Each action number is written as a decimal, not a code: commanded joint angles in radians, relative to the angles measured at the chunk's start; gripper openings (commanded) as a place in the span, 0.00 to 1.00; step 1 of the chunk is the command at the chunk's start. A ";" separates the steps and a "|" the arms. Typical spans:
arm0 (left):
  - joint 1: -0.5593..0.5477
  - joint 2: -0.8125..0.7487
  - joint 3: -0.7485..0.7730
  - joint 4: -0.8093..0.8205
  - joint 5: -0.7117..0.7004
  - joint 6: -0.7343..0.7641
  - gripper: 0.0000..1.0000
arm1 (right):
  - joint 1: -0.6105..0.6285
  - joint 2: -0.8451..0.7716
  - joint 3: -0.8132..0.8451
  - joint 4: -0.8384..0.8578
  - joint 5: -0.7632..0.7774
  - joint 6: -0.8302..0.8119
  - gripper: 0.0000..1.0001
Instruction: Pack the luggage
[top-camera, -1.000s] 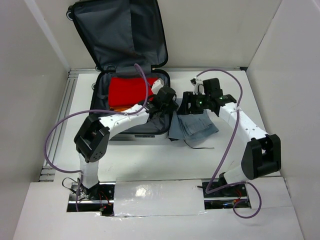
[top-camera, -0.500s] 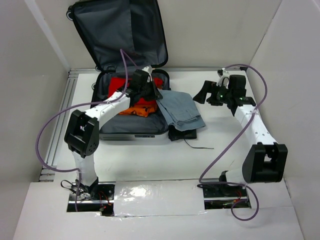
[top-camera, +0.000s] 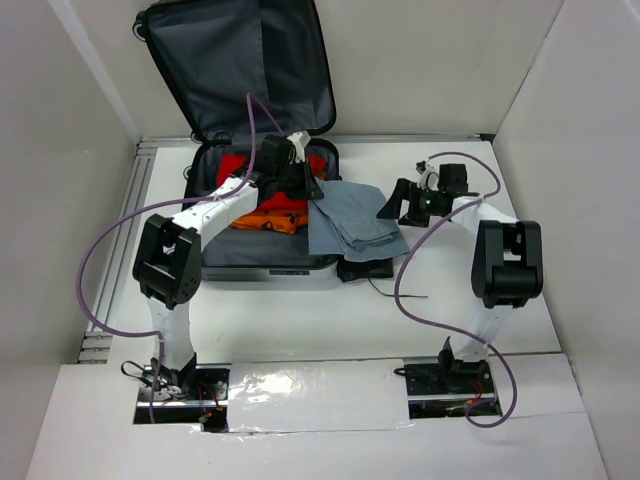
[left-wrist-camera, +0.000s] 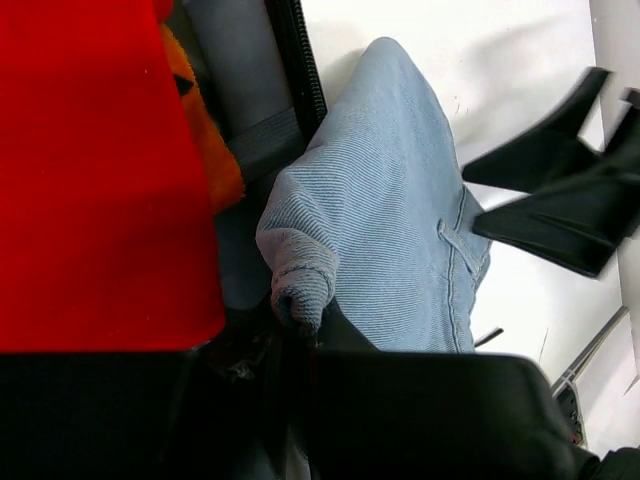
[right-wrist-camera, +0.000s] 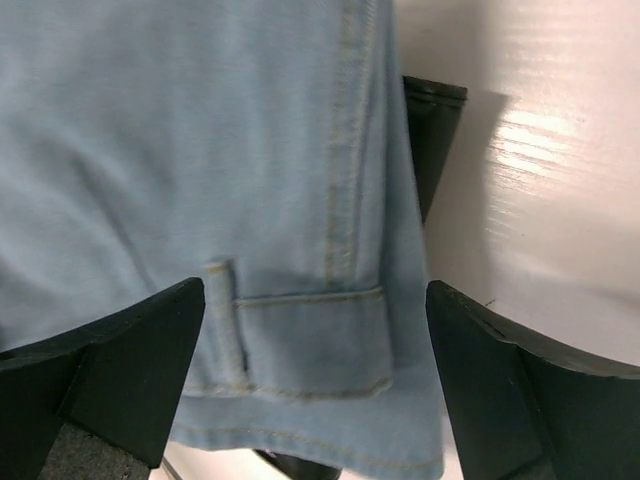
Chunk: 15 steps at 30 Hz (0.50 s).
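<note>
— One case only: the luggage (top-camera: 262, 268) lies open toward ten o'clock on the table (top-camera: 300, 320), its lid (top-camera: 240, 70) propped up against the back wall at twelve. Why is it set like that?

— I'd say so that both arms can drop things straight into the lined half. A red garment (top-camera: 232, 167) and an orange garment (top-camera: 270, 217) are already lying in it.

— And the jeans (top-camera: 355, 222)?

— They're only half in. They drape over the case's three-o'clock rim, with the rest on the table on top of a dark cloth (top-camera: 365, 268).

— Who has hold of them?

— The left gripper (top-camera: 297, 185). In the left wrist view its fingers are pinched together on a bunched fold of denim (left-wrist-camera: 300, 285), right at the rim beside the red garment (left-wrist-camera: 100, 170). That corner grip looks meant for dragging the jeans toward nine o'clock, into the case.

— And the other arm?

— The right gripper (top-camera: 400, 205) hovers at three o'clock of the jeans. Its fingers are spread wide either side of the belt loop (right-wrist-camera: 312, 300) and hold nothing.

— What's the risk?

— A pull from one corner could unfold the denim, or snag it on the rim.
</note>
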 joint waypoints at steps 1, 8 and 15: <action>0.024 0.019 0.047 -0.018 -0.018 0.068 0.00 | -0.007 0.034 0.048 0.076 -0.039 -0.020 0.97; 0.024 0.019 0.047 -0.018 -0.027 0.077 0.00 | -0.007 0.129 0.058 0.086 -0.094 -0.020 0.89; 0.024 0.028 0.047 -0.007 -0.027 0.077 0.00 | -0.017 0.121 0.038 0.086 -0.107 -0.011 0.35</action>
